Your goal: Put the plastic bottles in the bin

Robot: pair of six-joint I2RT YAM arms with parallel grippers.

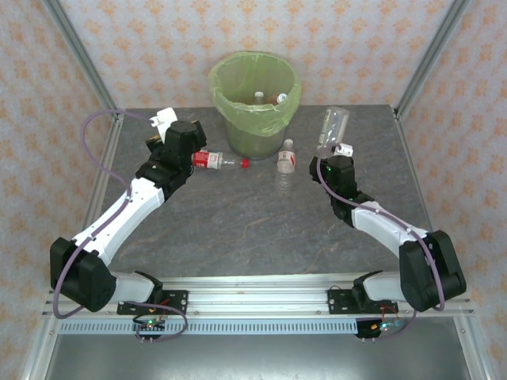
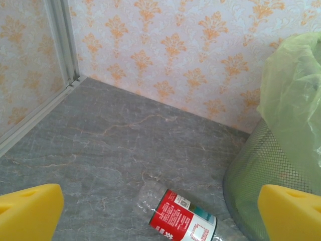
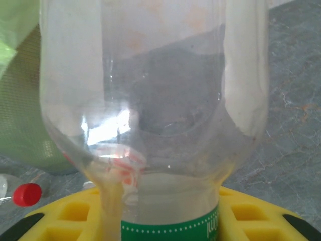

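Plastic bottles, status by item. One clear plastic bottle with a green label band [image 1: 333,127] is off the table at right of centre in the top view, clamped in the right gripper [image 3: 165,228]. The jaws are closed on the narrow labelled section, with the wide body standing above them, tilted. Its cap is hidden.

A red-labelled, red-capped clear bottle [image 1: 220,161] lies on its side on the grey stone-patterned table [image 1: 238,222], left of centre and just below the bin. A white-capped clear bottle [image 1: 286,162] sits on the table to its right. I cannot tell whether it stands or lies.

The round bin lined with a translucent light green bag [image 1: 230,79] is at top centre. At least two bottles show inside.

The left gripper [image 2: 160,213] has its jaws spread wide and holds nothing. Its yellow fingers [image 2: 30,211] straddle the red-labelled bottle at the bottom of the left wrist view, above it and not in contact.

Handling assessment:
- The bottles look empty, so they are judged light.
- Walls are thin and should dent under firm pressure.
- The smooth, round surface is likely to slip or roll.
- Recommended hold for the lying bottle is across the labelled mid-body, jaws square to its long axis.
- The neck is stiffer but a smaller target.
- Breakage risk is judged low, so a drop into the bin should do no harm.
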